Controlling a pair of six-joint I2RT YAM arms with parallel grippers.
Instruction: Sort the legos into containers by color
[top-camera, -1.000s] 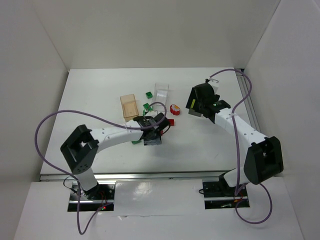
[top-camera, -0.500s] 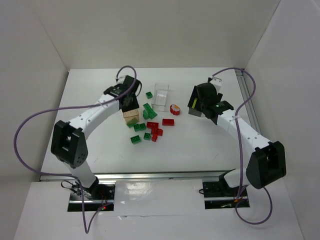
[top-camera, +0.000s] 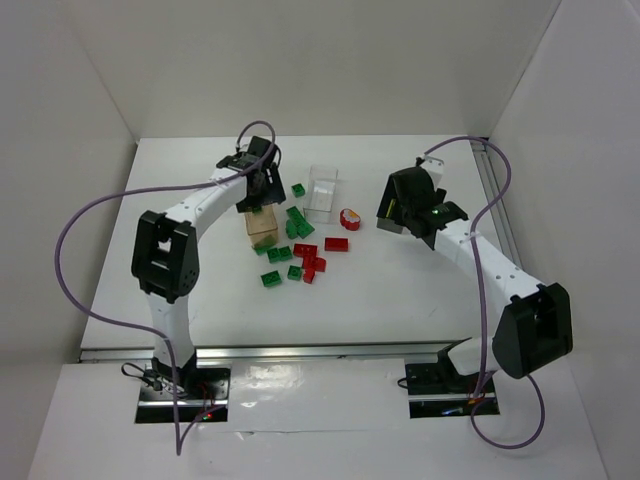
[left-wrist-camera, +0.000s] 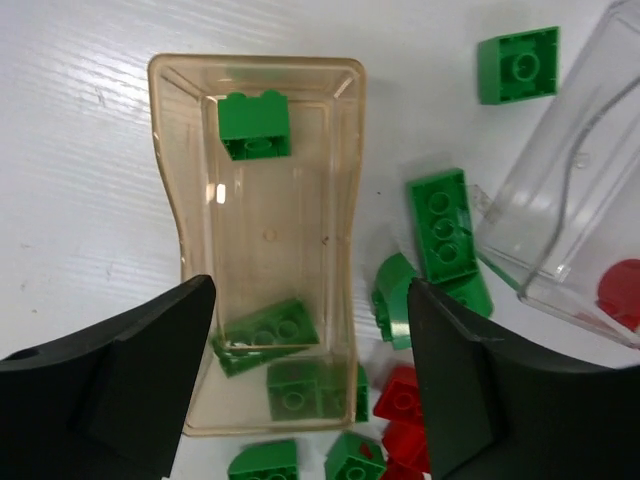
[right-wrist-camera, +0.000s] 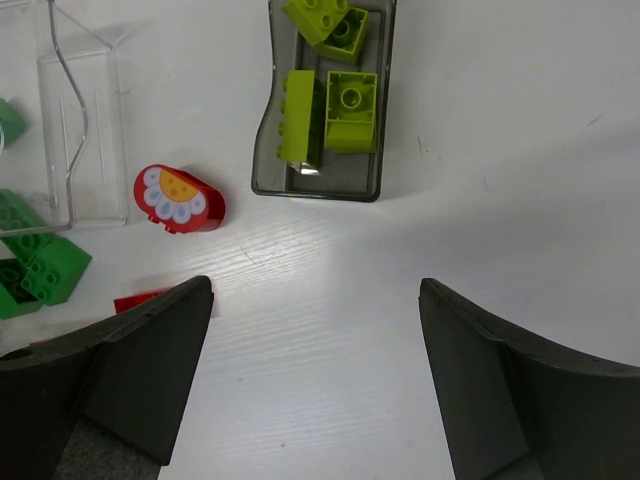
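My left gripper (top-camera: 258, 190) (left-wrist-camera: 310, 300) hangs open over the tan see-through container (top-camera: 262, 228) (left-wrist-camera: 170, 180), nothing between its fingers. One dark green lego lies in that container, at the far end (left-wrist-camera: 255, 125); a tilted one (left-wrist-camera: 265, 335) and another (left-wrist-camera: 295, 385) below the jaws are outside, seen through its wall. Loose green legos (top-camera: 279, 254) (left-wrist-camera: 440, 225) and red legos (top-camera: 336, 243) (left-wrist-camera: 400, 395) lie beside it. My right gripper (top-camera: 405, 205) (right-wrist-camera: 315, 300) is open over bare table, short of the grey container (right-wrist-camera: 330, 178) with yellow-green legos (right-wrist-camera: 350, 110).
A clear container (top-camera: 322, 192) (left-wrist-camera: 570, 200) (right-wrist-camera: 85, 130) stands between the arms. A red round brick with a flower print (top-camera: 350, 217) (right-wrist-camera: 180, 200) lies next to it. A single green brick (top-camera: 298, 190) (left-wrist-camera: 518, 65) sits behind the pile. White walls close in the table on three sides.
The left arm swung from the pile at the table's middle back to the tan container, and its jaws went from shut to open there. The right arm has hardly moved.
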